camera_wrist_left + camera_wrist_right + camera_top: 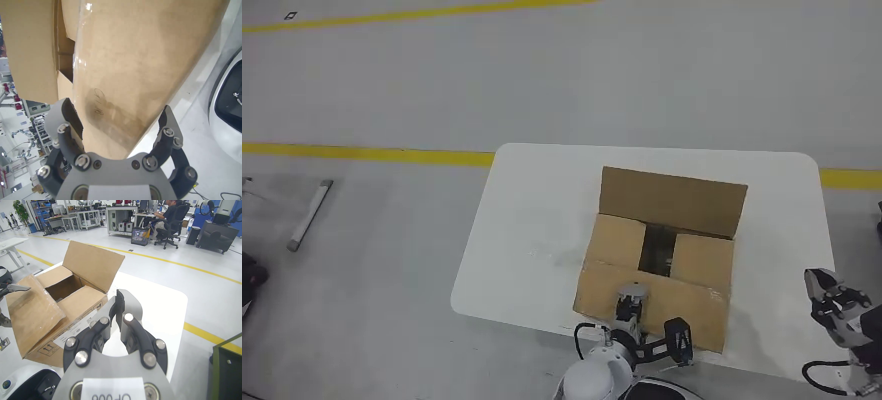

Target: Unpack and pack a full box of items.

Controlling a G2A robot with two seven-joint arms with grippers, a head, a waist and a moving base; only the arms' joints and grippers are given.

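The left hand [116, 106] has its fingers [70, 117] spread wide, and the front flap [132, 66] of the box runs between them, its corner reaching down to the hand's grey palm plate. From this close I cannot say whether either pad presses on the cardboard, so the hand is apart rather than clamped. A strip of clear tape [79, 56] glints along the flap's left side in the left wrist view. In the top view this hand is at the lower centre of the frame, at the box's near edge.

The right hand [117, 306] has its fingers pressed together with nothing between them. In the top view it is at the lower right of the frame, well apart from the box.

The box [612, 250] is brown cardboard and sits on the white surface [532, 220], a little right of centre in the top view. Its rear flap [672, 200] stands upright. The two side flaps [79, 302] are folded inward, with a dark slot [657, 250] between them. The front flap is tilted up off the box. A white label [75, 330] is stuck on the wall that faces the right wrist camera.

On the floor, a yellow line [362, 153] crosses the middle of the top view behind the surface. A grey bar [310, 213] lies at the left of the frame.
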